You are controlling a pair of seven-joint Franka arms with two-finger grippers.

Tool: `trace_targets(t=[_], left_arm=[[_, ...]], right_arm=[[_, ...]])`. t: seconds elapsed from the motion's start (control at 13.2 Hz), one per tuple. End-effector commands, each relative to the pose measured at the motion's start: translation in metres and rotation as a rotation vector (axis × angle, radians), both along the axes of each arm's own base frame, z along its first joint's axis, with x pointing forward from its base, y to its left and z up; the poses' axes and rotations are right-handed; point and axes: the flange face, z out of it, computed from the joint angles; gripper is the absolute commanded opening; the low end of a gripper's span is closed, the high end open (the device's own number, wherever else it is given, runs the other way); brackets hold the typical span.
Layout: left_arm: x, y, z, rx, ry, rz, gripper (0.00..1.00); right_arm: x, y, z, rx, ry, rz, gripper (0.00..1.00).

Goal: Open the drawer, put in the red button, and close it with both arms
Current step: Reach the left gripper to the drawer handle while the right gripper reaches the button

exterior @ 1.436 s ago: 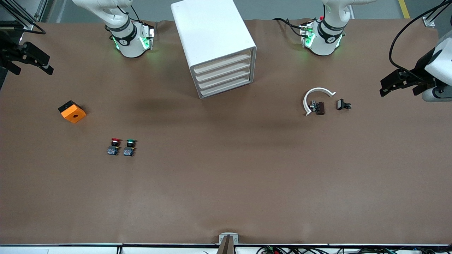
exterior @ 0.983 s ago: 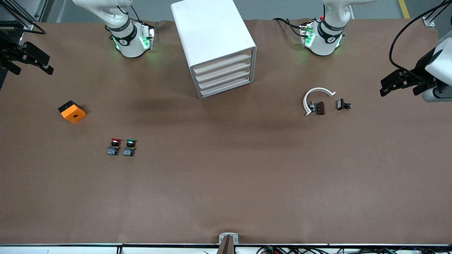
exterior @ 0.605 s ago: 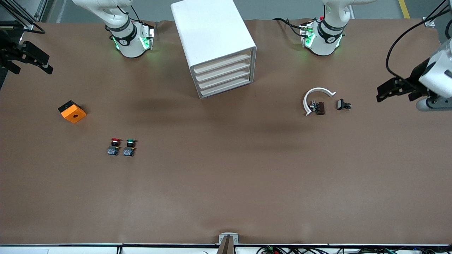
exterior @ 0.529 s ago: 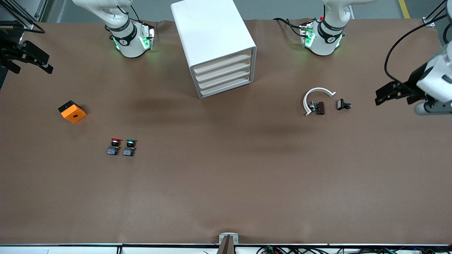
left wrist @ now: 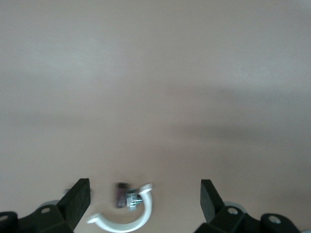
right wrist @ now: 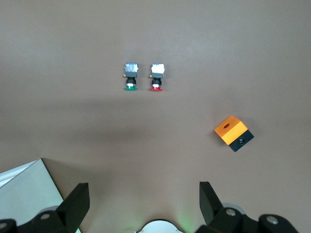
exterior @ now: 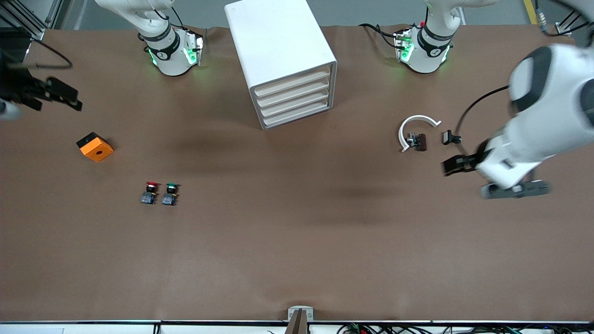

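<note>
The red button (exterior: 150,192) stands on the brown table beside the green-capped switch (exterior: 170,193); both show in the right wrist view, the red button (right wrist: 156,77) and the green one (right wrist: 130,77). The white drawer cabinet (exterior: 284,60) stands at the table's robot side with all drawers shut; its corner shows in the right wrist view (right wrist: 26,194). My right gripper (exterior: 62,96) is open and empty, high over the right arm's end of the table. My left gripper (exterior: 457,164) is open and empty, in the air beside the white curved clip (exterior: 414,130).
An orange block (exterior: 94,146) lies near the right arm's end; it shows in the right wrist view (right wrist: 233,133). The clip with a small dark part (exterior: 420,141) and a black part (exterior: 450,137) lie toward the left arm's end. The clip shows in the left wrist view (left wrist: 127,213).
My left arm has swung in from the table's end toward the clip and lower in the front view. My right gripper has shifted slightly inward. The buttons and the cabinet have not moved.
</note>
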Motion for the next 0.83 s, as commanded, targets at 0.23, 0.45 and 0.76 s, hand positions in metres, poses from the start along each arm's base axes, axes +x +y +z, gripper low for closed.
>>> trace_targets(t=[0.23, 0.45, 0.76], left_arm=[[-0.030, -0.135, -0.074, 0.055, 0.091, 0.259, 1.00], [-0.065, -0.189, -0.114, 0.126, 0.149, 0.424, 1.00], [-0.105, -0.229, -0.152, 0.131, 0.351, 0.707, 1.00]], right_arm=[[0.052, -0.015, -0.086, -0.007, 0.040, -0.019, 1.00], [0.066, -0.021, -0.119, 0.010, 0.031, -0.032, 1.00], [0.074, -0.030, -0.169, 0.071, -0.050, -0.113, 1.00]])
